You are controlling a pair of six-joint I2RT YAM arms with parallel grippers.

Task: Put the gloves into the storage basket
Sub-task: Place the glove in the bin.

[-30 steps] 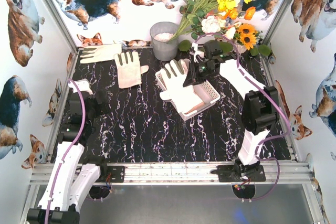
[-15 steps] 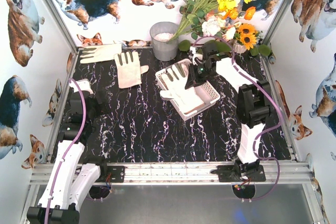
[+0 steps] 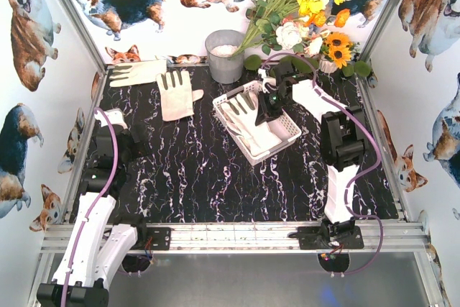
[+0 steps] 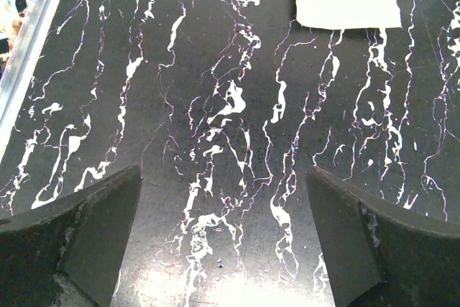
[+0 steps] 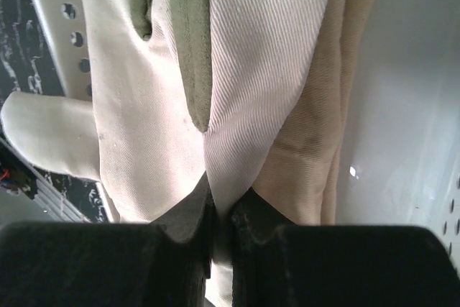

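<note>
The right claw (image 3: 264,113) is clenched on a fold of white cloth near the middle of a glove (image 3: 241,111), with its jaws pressed together on it. A second ago this glove hung higher and spilled over the near-left rim of the basket (image 3: 291,133). Now it has sunk down between the basket's walls, fingers pointing to the back, and the right arm's elbow has drawn in closer to the basket. In the wrist view the glove's thumb lies across the perforated wall.

The left claw (image 4: 223,199) has not moved. It is spread wide above the dark table (image 3: 187,177) at the left side, holding nothing. Two more gloves (image 3: 175,94) lie flat at the back left corner, just where they were.
</note>
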